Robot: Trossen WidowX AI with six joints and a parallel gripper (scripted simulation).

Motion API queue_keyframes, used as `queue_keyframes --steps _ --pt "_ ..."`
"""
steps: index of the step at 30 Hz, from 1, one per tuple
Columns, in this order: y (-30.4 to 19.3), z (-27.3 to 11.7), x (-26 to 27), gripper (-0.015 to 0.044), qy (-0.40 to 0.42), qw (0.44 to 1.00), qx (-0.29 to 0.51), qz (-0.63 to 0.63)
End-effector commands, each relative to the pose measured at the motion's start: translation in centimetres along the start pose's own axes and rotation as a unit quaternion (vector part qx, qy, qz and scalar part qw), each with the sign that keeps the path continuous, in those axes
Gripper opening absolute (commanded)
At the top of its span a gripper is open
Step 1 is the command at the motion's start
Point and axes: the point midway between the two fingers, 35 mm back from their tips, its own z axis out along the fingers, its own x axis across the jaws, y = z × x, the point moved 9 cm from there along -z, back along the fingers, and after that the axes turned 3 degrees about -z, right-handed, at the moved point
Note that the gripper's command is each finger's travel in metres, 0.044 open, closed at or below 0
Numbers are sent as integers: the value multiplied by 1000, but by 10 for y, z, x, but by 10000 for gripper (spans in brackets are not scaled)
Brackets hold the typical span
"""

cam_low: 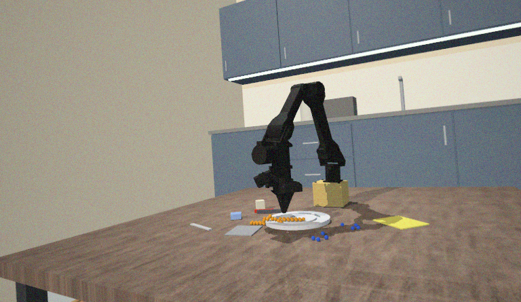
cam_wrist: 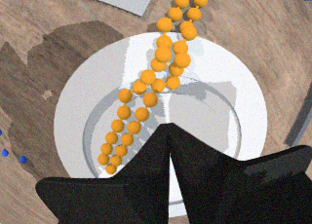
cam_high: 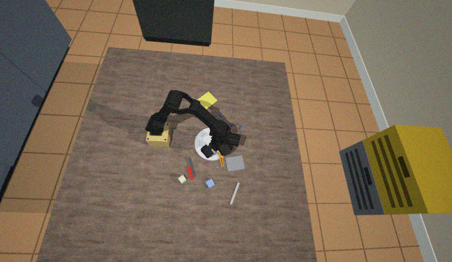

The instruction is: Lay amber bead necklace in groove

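The round white bead board [cam_high: 199, 149] [cam_low: 299, 227] [cam_wrist: 249, 107] lies flat on the table. The amber bead necklace [cam_high: 221, 161] [cam_low: 292, 219] [cam_wrist: 150, 99] is bunched into two nearly parallel strands. One end lies off the board on the table; the strands cross the rim and run over the inner part, not around the ring groove. My gripper [cam_low: 283, 211] [cam_wrist: 167, 130] is shut with nothing between its fingertips. It hangs just above the board, beside the strands. In the top view the arm hides its fingertips and part of the board.
A grey square plate [cam_high: 235, 163] [cam_low: 243, 230] lies close to the board. Around are a blue block [cam_high: 209, 183], a cream block [cam_high: 182, 179], a red piece [cam_high: 190, 172] against a dark bar, a pale bar [cam_high: 235, 193], a yellow sheet [cam_high: 209, 99] and several small blue beads [cam_low: 325, 237].
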Motion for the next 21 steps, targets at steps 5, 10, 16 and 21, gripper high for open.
queue_keyframes --steps 5,10,16,21 --pt "-2 13 -1 0 -4 1000 5 2" --pt "-1 9 -1 79 -1 1000 2 0" --pt "-1 9 -1 236 -1 1000 2 0" --pt "-1 8 -1 368 -2 1000 2 0"
